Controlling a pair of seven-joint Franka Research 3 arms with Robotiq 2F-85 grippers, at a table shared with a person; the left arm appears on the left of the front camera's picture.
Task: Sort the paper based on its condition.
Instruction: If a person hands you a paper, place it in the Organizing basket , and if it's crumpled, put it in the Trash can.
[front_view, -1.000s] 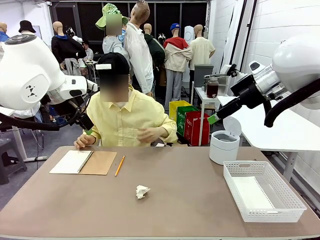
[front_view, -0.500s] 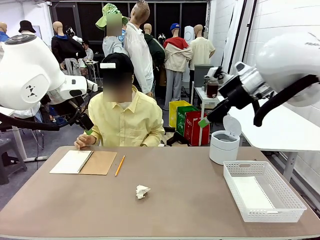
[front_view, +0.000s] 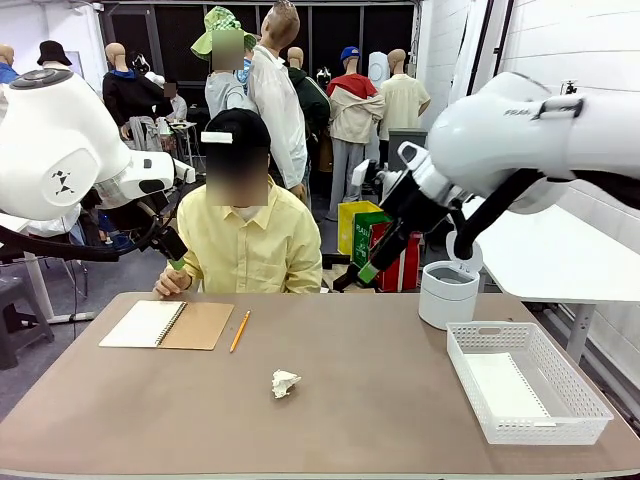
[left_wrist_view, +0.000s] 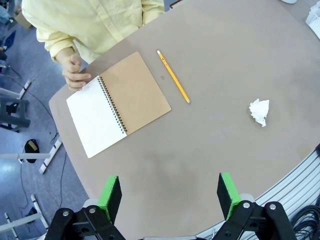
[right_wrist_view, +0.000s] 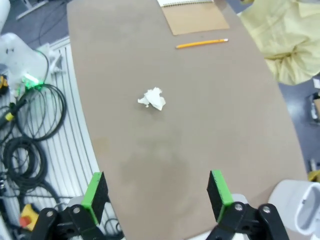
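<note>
Front view: crumpled paper wad (front_view: 285, 383) lies on the bench (front_view: 400, 410), centre, near side, untouched. Both left jaws and right jaws spread wide, empty, aloft. We judge pick-up pending; next, lower right jaws squarely over the wad.

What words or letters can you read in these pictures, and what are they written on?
"FRAN": on the right arm; any letters after that are too blurred to read.
Left arm: a small black logo mark, no letters.
Green bin behind the table: white print, too blurred to read.
Notebook: the open page looks blank.
</note>
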